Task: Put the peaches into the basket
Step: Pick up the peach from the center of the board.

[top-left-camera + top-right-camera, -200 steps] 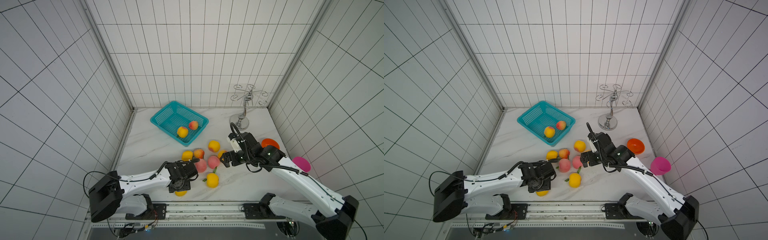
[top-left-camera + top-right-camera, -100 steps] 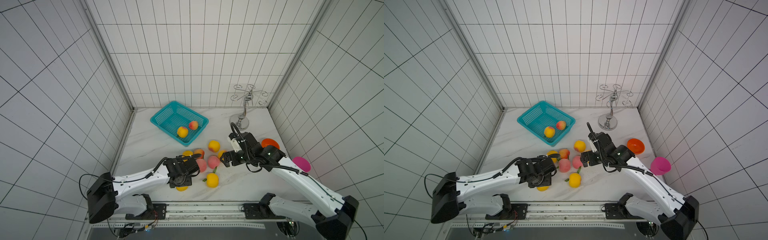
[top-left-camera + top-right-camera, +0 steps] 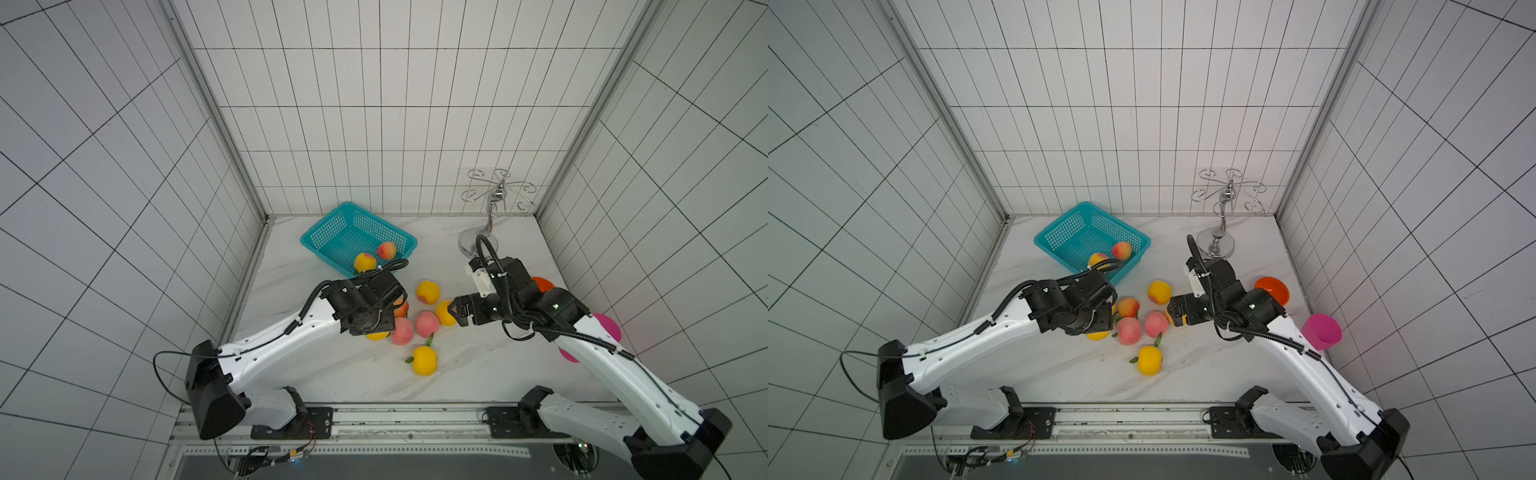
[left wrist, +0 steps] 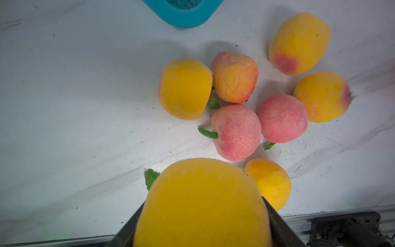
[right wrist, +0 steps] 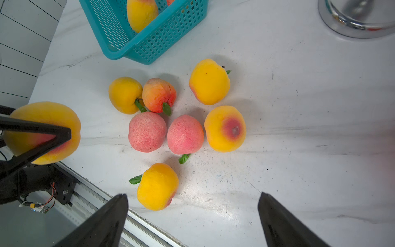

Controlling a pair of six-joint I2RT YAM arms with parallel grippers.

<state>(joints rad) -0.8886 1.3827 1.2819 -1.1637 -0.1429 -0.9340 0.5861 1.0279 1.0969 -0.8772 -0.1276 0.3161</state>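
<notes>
My left gripper [image 4: 203, 216] is shut on a yellow peach [image 4: 203, 192], held off the table; in the right wrist view that held peach [image 5: 42, 132] sits between dark fingers [image 5: 42, 130]. In both top views it peeks out under the left gripper [image 3: 376, 328] [image 3: 1096, 328]. Several peaches lie clustered on the marble: yellow [image 3: 428, 291] [image 3: 424, 360] and pink [image 3: 427, 324] [image 3: 402, 331]. The teal basket [image 3: 307, 245] [image 3: 1040, 245] at the back holds two peaches [image 3: 365, 262] [image 3: 387, 250]. My right gripper [image 3: 456, 311] [image 5: 193, 197] hangs open over the cluster's right side, holding nothing.
A chrome rack stand [image 3: 490, 216] stands at the back right. An orange bowl [image 3: 542, 283] and a pink bowl [image 3: 606, 326] sit by the right wall, partly behind the right arm. A metal rail [image 5: 89, 192] runs along the table's front edge.
The left gripper has risen from near the front edge and moved back toward the basket with the yellow peach in it. The right arm has shifted a little.
</notes>
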